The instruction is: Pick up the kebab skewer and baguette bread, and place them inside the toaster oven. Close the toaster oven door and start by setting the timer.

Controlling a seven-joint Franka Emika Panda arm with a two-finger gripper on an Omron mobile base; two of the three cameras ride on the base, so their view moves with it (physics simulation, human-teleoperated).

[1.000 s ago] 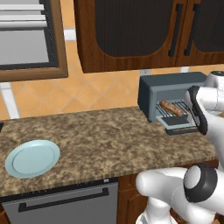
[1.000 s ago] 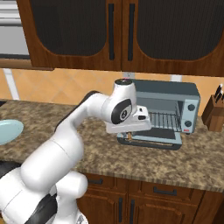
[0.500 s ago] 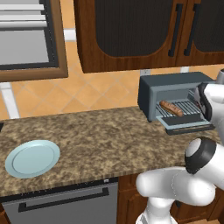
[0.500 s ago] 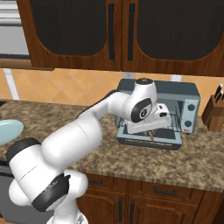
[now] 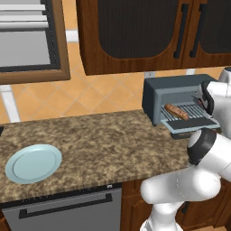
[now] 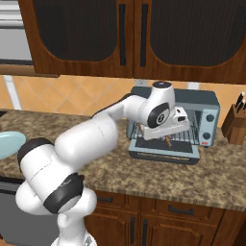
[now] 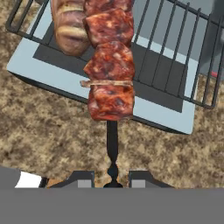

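Note:
In the hand view my gripper [image 7: 112, 179] is shut on the thin dark stick of the kebab skewer [image 7: 110, 65], whose red-brown chunks hang over the open toaster oven door [image 7: 52, 72] and the front of the wire rack [image 7: 183, 43]. The baguette bread [image 7: 69, 26] lies on the rack, just left of the skewer. From the right base, the gripper [image 6: 166, 137] hovers above the dropped door [image 6: 163, 153] of the grey-blue toaster oven [image 6: 199, 103]. The left base view has the baguette bread [image 5: 177, 111] inside the toaster oven [image 5: 173, 90].
A pale blue plate [image 5: 32, 162] sits at the left of the granite counter [image 5: 103, 144]. A knife block [image 6: 236, 125] stands right of the oven. Dark wood cabinets [image 6: 134, 33] hang above the oven. My own arm [image 6: 96, 139] crosses the counter.
My arm has swung right with the skewer, from the oven's left front to above the open door. The baguette has stayed on the rack.

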